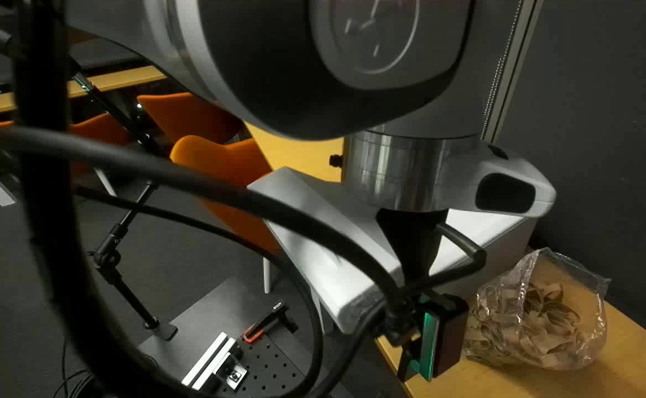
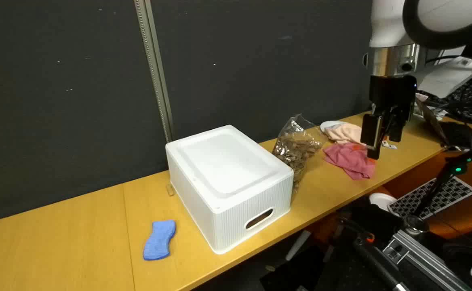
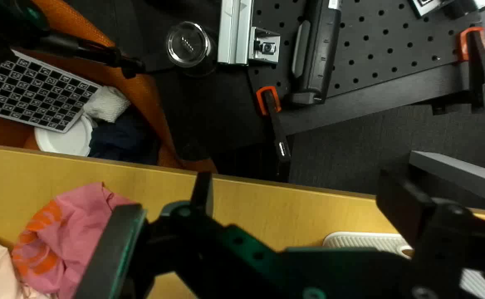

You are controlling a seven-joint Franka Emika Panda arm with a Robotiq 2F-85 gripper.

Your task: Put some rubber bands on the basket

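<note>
In an exterior view, nearest first: blue wavy sponge-like block [image 2: 159,240] on the yellow wooden surface [image 2: 58,250], at 8 o'clock of the white ribbed plastic box [image 2: 230,161]; prob. just parked, no role. Box = the basket, I'd guess; flat panel up, so upturned or lidded, which would make it a shelf. Clear plastic bag [image 2: 295,128] at the box's 2 o'clock, slumped, holds the tan rubber bands [image 1: 550,329]; every band I'm sure of is in there, presumably to keep them bunched for picking. Pink cloth with orange print [image 2: 350,159] at the bag's 3 o'clock, likely set aside. Black two-finger gripper [image 2: 384,140] hangs over the surface, fingers [image 3: 116,245] spread wide, nothing between them; probably set for a grab from the bag. Hard to see: thick black cable [image 1: 245,202] and grey-and-white robot arm [image 1: 279,72] block a lot in an exterior view. Small tan scrap [image 2: 170,190] at the box's 9 o'clock, maybe a stray band, too small to tell. Box hides the bag's base, so touching or apart, can't say; bag's mouth unclear. Gripper seems to cover an edge of the pale peach cloth [image 2: 346,132] beyond. Wrist view: only bits of box, no bag.
</note>
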